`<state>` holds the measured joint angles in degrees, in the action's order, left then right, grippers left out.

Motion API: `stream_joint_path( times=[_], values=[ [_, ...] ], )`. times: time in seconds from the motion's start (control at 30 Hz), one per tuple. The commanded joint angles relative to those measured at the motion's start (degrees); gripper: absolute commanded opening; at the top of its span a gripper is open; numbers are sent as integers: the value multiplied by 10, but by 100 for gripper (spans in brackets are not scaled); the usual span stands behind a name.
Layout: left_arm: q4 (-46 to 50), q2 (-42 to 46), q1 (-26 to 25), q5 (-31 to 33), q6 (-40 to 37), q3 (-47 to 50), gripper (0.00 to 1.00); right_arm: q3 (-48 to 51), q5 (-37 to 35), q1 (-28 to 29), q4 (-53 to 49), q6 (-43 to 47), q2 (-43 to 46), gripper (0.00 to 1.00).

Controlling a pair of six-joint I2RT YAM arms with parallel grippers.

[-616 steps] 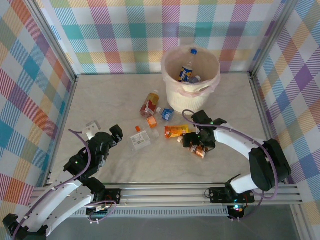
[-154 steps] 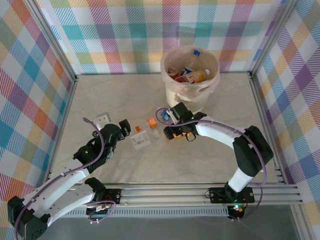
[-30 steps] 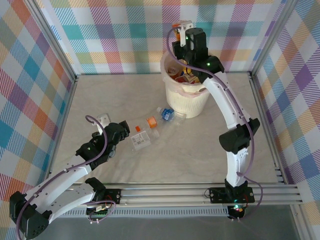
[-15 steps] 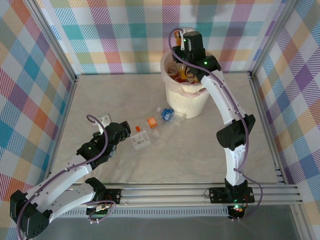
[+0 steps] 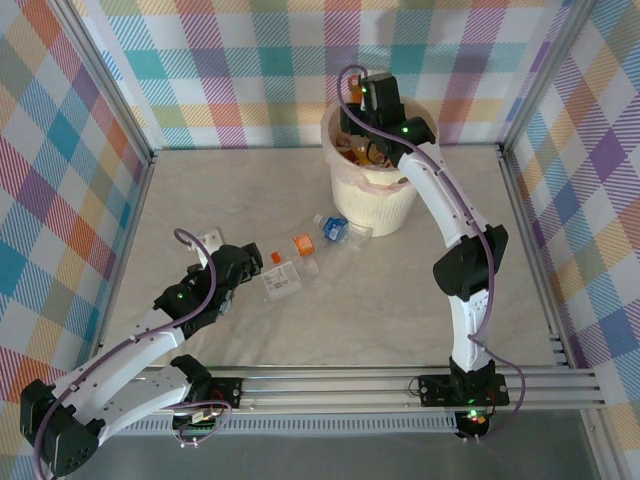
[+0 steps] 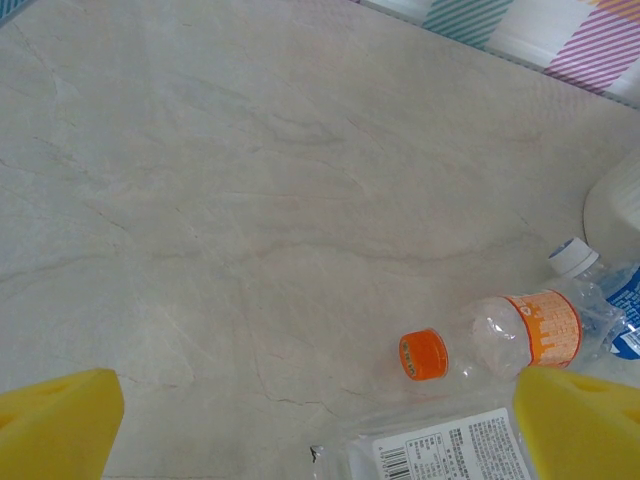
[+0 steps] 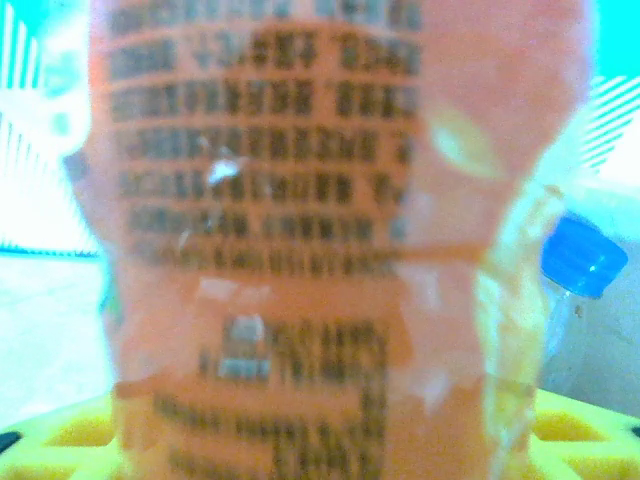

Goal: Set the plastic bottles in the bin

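Bottle (image 7: 300, 250), orange label: at right gripper (image 5: 362, 135), now higher, at bin (image 5: 385, 205) mouth; hold cannot be told. Three loose bottles (image 5: 300, 246) at bench (image 5: 200, 200) centre, near left gripper (image 6: 318, 425), jaws apart.

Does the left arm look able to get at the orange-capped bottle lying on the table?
Probably yes. The left gripper stands open just short of the orange-capped bottle, with bare table between them. A flattened white-labelled bottle lies close beside it and might get nudged.
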<state>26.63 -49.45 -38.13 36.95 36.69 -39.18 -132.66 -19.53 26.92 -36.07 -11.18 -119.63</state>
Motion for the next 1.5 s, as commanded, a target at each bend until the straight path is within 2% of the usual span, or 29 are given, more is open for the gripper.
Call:
stream_joint_path(
  times=[0.0,0.43,0.5,0.57,0.77,0.9,1.03,1.23,1.47],
  values=[
    [-7,-2,-4,2,5,-15,100,16,-16,-6,5,-14,23,67],
    [2,-2,-4,-1,-9,-21,100,82,-31,-15,27,-14,78,85],
    [4,-4,-4,-9,-19,-24,100,87,-33,-15,23,-14,87,90],
    [11,-6,-3,-23,-39,-31,100,94,-32,-15,19,-14,100,100],
    [52,-18,-3,-42,-98,-53,100,103,-16,-16,-23,-21,141,100],
    [72,-29,-3,-37,-108,-59,100,116,12,-14,-73,-31,175,100],
    [79,-41,-4,-41,-116,-60,100,190,23,-11,-85,-45,236,100],
    [86,-67,-4,-40,-117,-69,100,375,22,10,-48,-66,378,100],
    [61,-111,-3,-56,-113,-77,100,543,-21,77,-48,-80,491,100]
  ],
)
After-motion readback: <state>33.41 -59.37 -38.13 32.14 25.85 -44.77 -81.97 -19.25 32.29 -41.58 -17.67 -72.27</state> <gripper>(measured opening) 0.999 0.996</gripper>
